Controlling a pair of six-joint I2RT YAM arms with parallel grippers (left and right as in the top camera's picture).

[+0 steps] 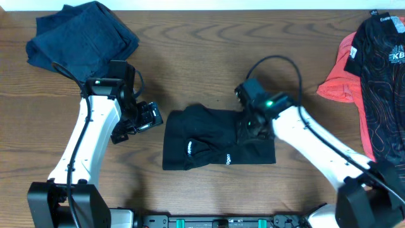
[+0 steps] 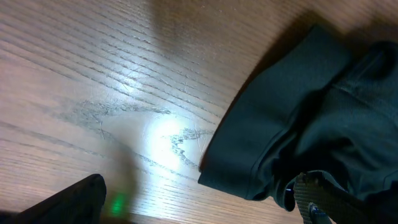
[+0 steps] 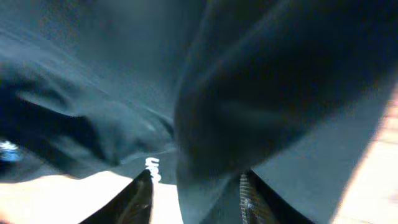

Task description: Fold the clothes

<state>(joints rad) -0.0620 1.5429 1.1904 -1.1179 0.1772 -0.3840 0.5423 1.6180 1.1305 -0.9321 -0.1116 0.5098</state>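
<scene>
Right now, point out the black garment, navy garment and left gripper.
black garment (image 1: 209,133): overhead view, flat middle.
navy garment (image 1: 82,31): overhead view, heap's centre.
left gripper (image 1: 155,117): overhead view, between fingertips.

1. Even, soft light from above covers the brown wood-grain bench (image 1: 202,63). Shadows beneath the arms are faint and detail is sharp. The folded black fabric garment (image 1: 215,142) reads as a near-flat dark mass with crisp white logos.
2. Left wrist view: a hot white glare patch burns on the bench (image 2: 163,134) and a soft shadow dims the top edge. A green glow smears bottom left, and the left pincer (image 2: 196,199) shows only as out-of-focus dark corners.
3. Right wrist view: dim and heavily blurred. The garment (image 3: 124,93) fills the frame, an overexposed strip flares bottom left, and the right pincer (image 3: 194,186) stands in silhouette.
</scene>
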